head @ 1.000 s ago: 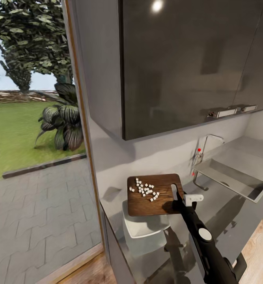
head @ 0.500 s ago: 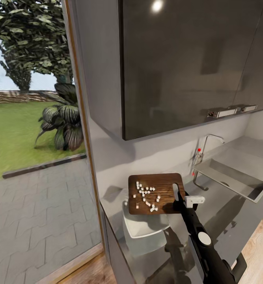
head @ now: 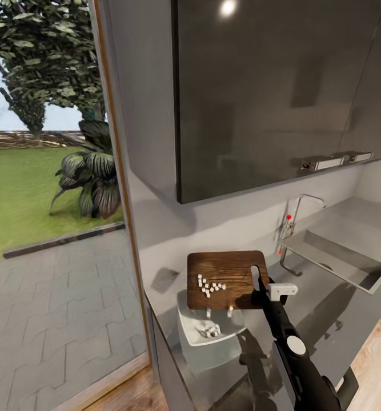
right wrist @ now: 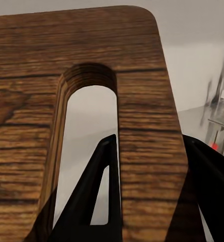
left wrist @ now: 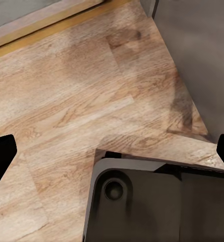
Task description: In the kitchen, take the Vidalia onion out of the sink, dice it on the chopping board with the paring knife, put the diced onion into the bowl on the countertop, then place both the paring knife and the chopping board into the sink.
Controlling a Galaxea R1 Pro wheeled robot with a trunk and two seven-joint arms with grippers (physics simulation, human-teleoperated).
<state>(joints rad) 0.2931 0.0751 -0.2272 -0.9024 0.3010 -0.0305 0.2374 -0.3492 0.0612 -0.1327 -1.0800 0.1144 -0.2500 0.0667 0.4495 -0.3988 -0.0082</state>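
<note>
My right gripper [head: 259,293] is shut on the chopping board [head: 227,268] at its slotted end and holds it tilted above the white bowl [head: 185,313]. Diced onion [head: 208,286] lies on the board near its lower edge. Two pieces are dropping off that edge, and a few onion pieces [head: 209,330] lie in the bowl. In the right wrist view the dark fingers [right wrist: 91,201] clamp the chopping board [right wrist: 142,91] beside its handle slot [right wrist: 86,116]. My left gripper [left wrist: 112,151] hangs open over the wooden floor [left wrist: 76,85]. The paring knife is out of view.
The grey countertop [head: 327,314] runs right to the sink [head: 341,251] with its faucet [head: 297,212]. Dark wall cabinets [head: 270,97] hang overhead. A glass wall at the left looks onto a patio and garden. The robot's base [left wrist: 152,201] sits below the left gripper.
The board has tipped further toward the bowl. The onion pieces slid down it, and some dropped off its edge into the bowl. The right gripper kept its hold.
</note>
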